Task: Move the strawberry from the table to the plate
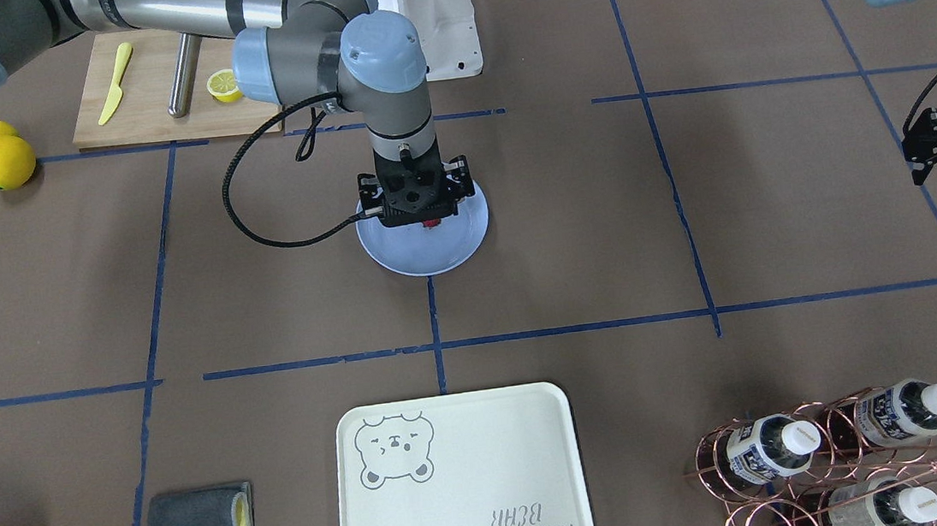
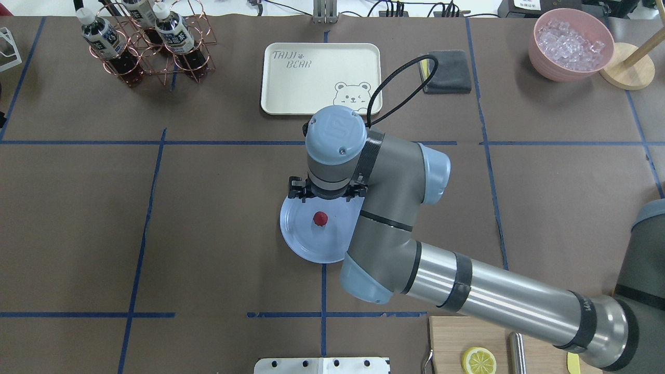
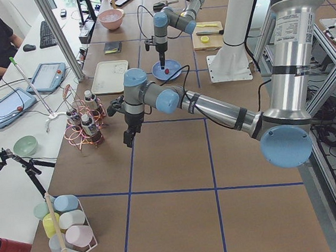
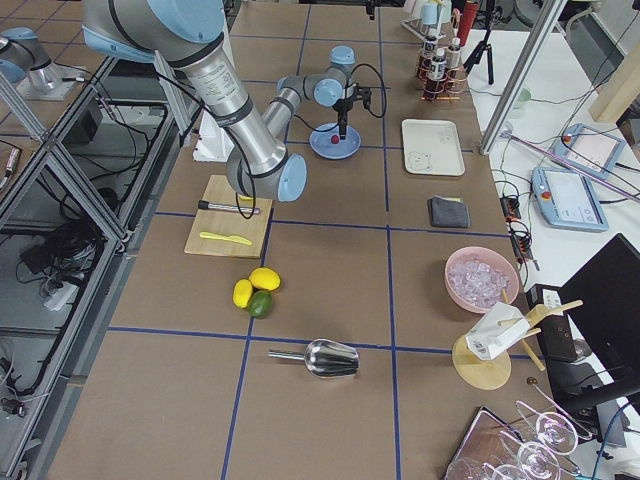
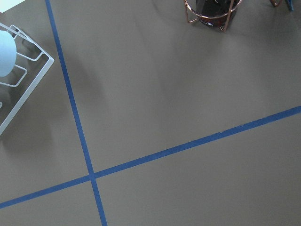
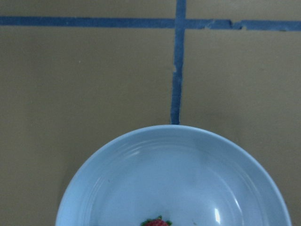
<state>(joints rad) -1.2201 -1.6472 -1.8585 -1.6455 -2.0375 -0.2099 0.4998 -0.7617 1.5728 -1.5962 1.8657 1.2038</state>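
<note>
Since the strawberry [image 2: 320,218] already lies loose on the plate [image 2: 298,236] under the right tool [image 1: 422,209], which grips nothing though I cannot tell how wide it stands, placing looks done; next it should simply rise clear.

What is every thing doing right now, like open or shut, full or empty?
plate: holds the strawberry.
strawberry: whole, on the plate, under the right end effector.
right end effector: over the plate; open or shut, cannot tell.
left end effector: far from the plate; open.
bottles: capped.
pink bowl: full of ice.
</note>
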